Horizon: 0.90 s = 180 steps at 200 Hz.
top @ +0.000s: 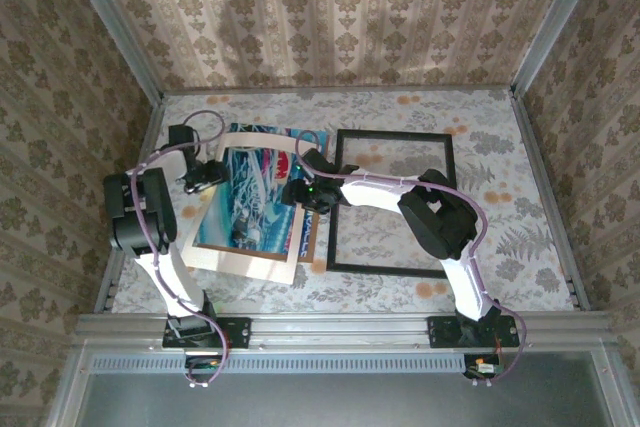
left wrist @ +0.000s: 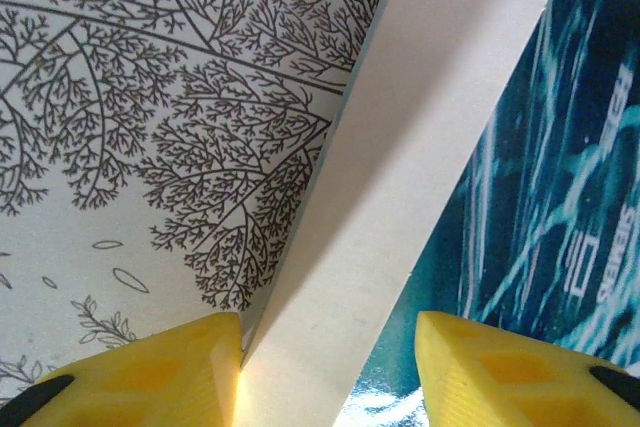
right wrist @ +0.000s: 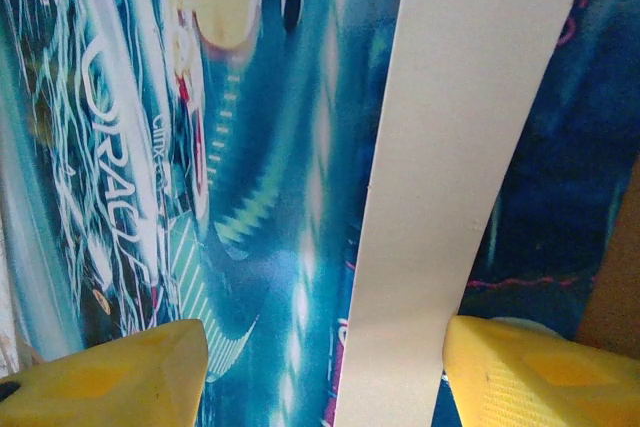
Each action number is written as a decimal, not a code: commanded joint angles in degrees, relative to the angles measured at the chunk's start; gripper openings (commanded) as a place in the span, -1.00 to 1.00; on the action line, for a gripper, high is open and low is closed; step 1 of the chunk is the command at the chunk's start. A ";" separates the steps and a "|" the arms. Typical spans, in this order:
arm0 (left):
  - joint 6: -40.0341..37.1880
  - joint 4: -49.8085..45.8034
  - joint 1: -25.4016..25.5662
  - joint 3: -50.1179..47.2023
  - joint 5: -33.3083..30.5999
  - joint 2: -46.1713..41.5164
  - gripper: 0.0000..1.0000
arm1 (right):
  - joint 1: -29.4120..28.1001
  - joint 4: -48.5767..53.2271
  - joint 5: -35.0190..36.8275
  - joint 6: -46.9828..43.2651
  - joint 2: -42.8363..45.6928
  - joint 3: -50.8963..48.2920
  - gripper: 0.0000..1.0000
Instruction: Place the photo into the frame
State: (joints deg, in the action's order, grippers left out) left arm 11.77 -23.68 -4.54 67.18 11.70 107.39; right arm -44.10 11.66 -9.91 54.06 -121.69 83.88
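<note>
Left gripper (left wrist: 330, 342), right gripper (right wrist: 325, 342) both unclenched, straddling photo (top: 250, 197) borders left of frame (top: 400, 133); I read it as edge-lift prep.

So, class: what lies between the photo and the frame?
In the top view, the right gripper reaches across the gap, and a brown board strip shows between photo and frame.

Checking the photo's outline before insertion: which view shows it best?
Top external: it takes in nearly the whole photo, to the left of the frame. Each wrist view gives a close strip of its cream border and print.
</note>
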 commanded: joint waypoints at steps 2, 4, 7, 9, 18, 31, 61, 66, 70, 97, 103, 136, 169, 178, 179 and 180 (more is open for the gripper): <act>-2.13 -5.15 2.14 2.10 -1.93 1.52 -0.09 | 0.24 -0.56 -0.81 0.32 -2.67 0.49 0.31; -2.18 -5.32 2.22 2.19 -2.14 1.62 -0.10 | 0.24 -0.56 -0.83 0.32 -2.61 0.50 0.31; -2.31 -5.59 2.39 2.44 -2.47 1.74 -0.11 | 0.23 -0.57 -0.89 0.32 -2.67 0.41 0.31; -2.40 -5.76 2.42 2.54 -2.65 1.87 -0.12 | 0.24 -0.54 -0.90 0.31 -2.67 0.35 0.31; -2.62 -6.31 2.75 3.12 -3.29 2.32 -0.15 | 0.32 -0.64 -0.90 0.32 -2.61 0.38 0.31; -2.88 -6.86 3.03 3.55 -3.74 2.64 -0.21 | 0.26 -0.63 -0.99 0.19 -2.63 0.24 0.31; -2.98 -6.90 3.04 3.88 -4.21 2.60 -0.33 | 0.41 -0.64 -1.07 0.16 -2.59 0.17 0.31; -2.94 -6.90 3.04 3.88 -4.23 2.66 -0.35 | 0.41 -0.55 -1.07 0.15 -2.57 0.26 0.31; -3.02 -6.95 3.04 3.92 -4.23 2.73 -0.36 | 0.39 -0.51 -1.07 0.16 -2.57 0.24 0.31; -3.20 -7.26 3.13 4.34 -4.59 2.73 -0.43 | 0.39 -0.25 -1.07 -0.09 -2.42 0.31 0.31; -3.22 -7.26 3.13 4.32 -4.59 2.65 -0.44 | 0.40 -0.21 -0.99 -0.10 -2.36 0.23 0.31; -3.53 -7.32 3.12 4.74 -5.28 2.47 -0.53 | 0.67 0.12 -0.99 -0.82 -1.49 0.12 0.33; -4.02 -7.75 3.17 5.15 -6.81 2.38 -0.61 | 1.04 0.21 -2.07 -1.67 0.99 -0.25 0.39; -4.07 -7.87 3.28 5.33 -7.17 2.30 -0.63 | 1.13 0.38 -2.28 -2.15 1.98 -0.26 0.41; -4.10 -7.87 3.29 5.33 -7.19 2.29 -0.63 | 1.12 0.42 -2.29 -2.18 2.16 -0.23 0.41; -4.11 -7.87 3.30 5.33 -7.25 2.25 -0.64 | 1.16 0.45 -2.30 -2.19 2.25 -0.22 0.41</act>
State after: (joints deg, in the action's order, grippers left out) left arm 8.91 -28.56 -1.89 71.37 4.71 109.14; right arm -43.42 11.25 -11.25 53.58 -121.60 83.85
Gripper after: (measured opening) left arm 0.193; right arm 0.697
